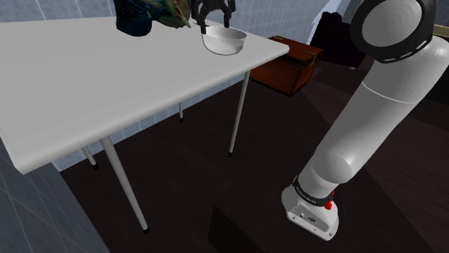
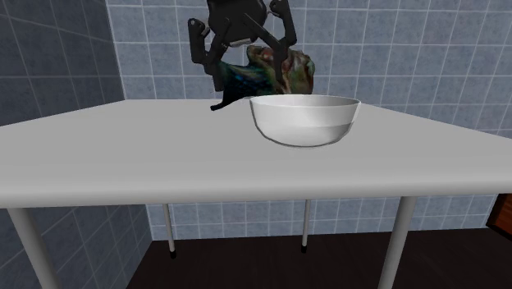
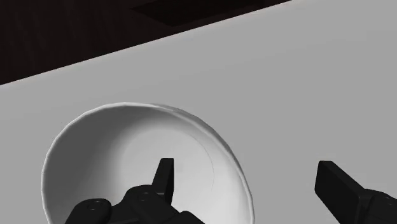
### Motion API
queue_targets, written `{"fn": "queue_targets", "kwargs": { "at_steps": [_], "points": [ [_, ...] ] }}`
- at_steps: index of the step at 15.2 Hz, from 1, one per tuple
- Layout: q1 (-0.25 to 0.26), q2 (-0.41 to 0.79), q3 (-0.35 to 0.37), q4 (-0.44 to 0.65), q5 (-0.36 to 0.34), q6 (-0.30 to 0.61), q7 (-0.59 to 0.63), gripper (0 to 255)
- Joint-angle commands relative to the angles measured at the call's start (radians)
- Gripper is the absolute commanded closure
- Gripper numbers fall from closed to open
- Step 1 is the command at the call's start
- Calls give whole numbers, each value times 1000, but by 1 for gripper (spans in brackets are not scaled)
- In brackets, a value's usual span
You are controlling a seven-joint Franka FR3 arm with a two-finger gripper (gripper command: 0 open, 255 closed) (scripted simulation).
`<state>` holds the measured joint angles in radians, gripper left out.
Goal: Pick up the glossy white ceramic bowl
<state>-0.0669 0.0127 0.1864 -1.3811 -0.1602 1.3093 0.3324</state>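
On the worktop [image 3: 305, 83], the white bowl [image 3: 127, 159] is seen just below the hand [image 3: 245, 167]; fingers are spread apart, straddling its rim.

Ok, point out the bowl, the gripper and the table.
bowl [image 1: 225, 41], shoulder view, on its inside.
gripper [image 3: 245, 167], wrist view, midway between its open fingertips.
table [image 1: 108, 79], shoulder view, on the bare top.

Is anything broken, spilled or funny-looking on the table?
No, nothing stands out. The white bowl sits upright and whole on the table, with nothing spilled. The open hand hangs over it, straddling the rim.
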Motion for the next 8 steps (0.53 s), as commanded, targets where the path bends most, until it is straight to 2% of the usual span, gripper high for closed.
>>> {"fn": "queue_targets", "kwargs": {
  "at_steps": [1,8],
  "points": [
    [6,41,5,48,-15,-14,19,0],
    [0,-4,0,-101,-4,91,28,0]
  ]
}}
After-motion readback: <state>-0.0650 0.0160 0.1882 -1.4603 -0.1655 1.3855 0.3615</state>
